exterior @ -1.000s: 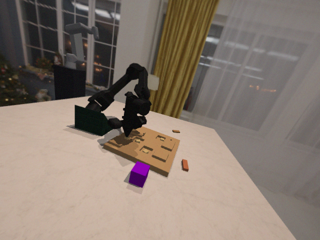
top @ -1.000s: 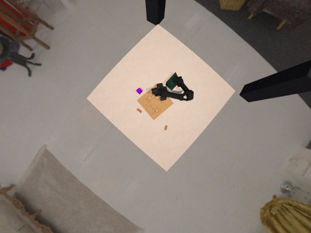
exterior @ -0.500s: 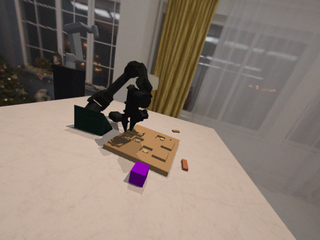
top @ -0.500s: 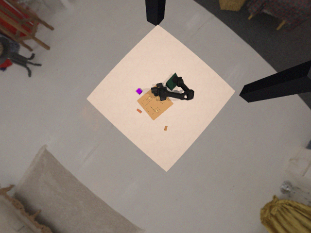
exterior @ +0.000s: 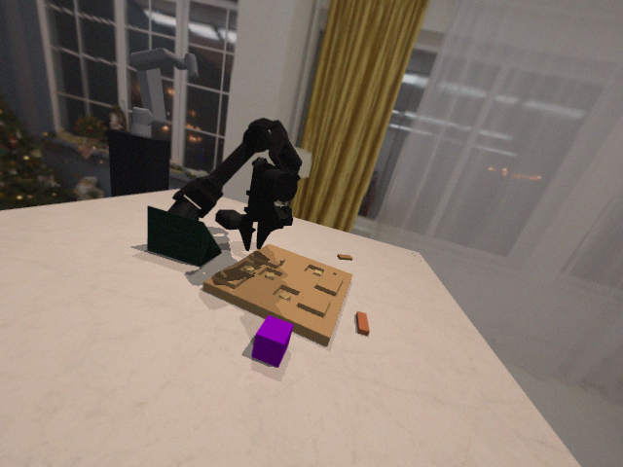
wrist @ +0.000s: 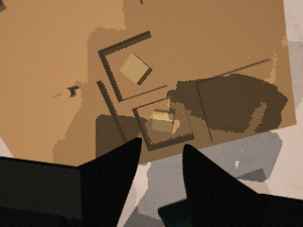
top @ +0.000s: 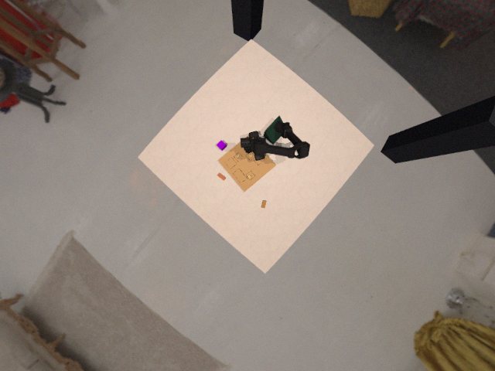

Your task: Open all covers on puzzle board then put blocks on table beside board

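The gripper (wrist: 161, 153) is held partly spread and empty, low in the wrist frame, so that a block (wrist: 162, 121) in the well just above can be straddled. Another block (wrist: 134, 68) is seen uncovered at upper centre of the board (wrist: 213, 38).

A pale marbled tabletop (exterior: 126, 392) carries a tan puzzle board (exterior: 281, 294), a purple cube (exterior: 272, 340) just beside its near edge, two small orange blocks (exterior: 362, 322) (exterior: 345, 257), and a dark green wedge-shaped base (exterior: 178, 236).
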`<state>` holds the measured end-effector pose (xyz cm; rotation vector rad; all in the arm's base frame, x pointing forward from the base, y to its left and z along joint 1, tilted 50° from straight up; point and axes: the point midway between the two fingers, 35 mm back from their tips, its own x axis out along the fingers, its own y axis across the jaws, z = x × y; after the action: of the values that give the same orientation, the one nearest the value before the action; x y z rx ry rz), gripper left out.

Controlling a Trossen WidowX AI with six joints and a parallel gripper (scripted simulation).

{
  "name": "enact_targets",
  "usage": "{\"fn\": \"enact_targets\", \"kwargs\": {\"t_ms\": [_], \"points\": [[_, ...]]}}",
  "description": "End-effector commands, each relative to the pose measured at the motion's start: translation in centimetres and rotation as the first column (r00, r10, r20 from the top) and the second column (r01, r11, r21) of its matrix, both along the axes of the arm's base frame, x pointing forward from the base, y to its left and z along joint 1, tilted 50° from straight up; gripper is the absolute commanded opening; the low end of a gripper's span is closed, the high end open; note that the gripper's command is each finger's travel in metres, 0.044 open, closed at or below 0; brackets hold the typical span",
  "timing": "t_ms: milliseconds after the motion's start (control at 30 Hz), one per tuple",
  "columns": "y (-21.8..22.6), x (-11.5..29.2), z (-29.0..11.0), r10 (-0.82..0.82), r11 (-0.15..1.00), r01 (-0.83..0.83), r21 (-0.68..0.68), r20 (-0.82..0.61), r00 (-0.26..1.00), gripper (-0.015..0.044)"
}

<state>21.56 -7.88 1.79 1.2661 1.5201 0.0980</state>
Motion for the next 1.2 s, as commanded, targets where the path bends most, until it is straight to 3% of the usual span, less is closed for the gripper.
{"fn": "enact_targets", "kwargs": {"t_ms": [0,1167], "points": [[0.9,0.1,-0.6,-0.001,1.0,0.001,0.007,-0.004,1.0,0.0144],[2.3,0.4,-1.8,-0.001,1.0,0.001,0.008,-0.003,1.0,0.0144]]}}
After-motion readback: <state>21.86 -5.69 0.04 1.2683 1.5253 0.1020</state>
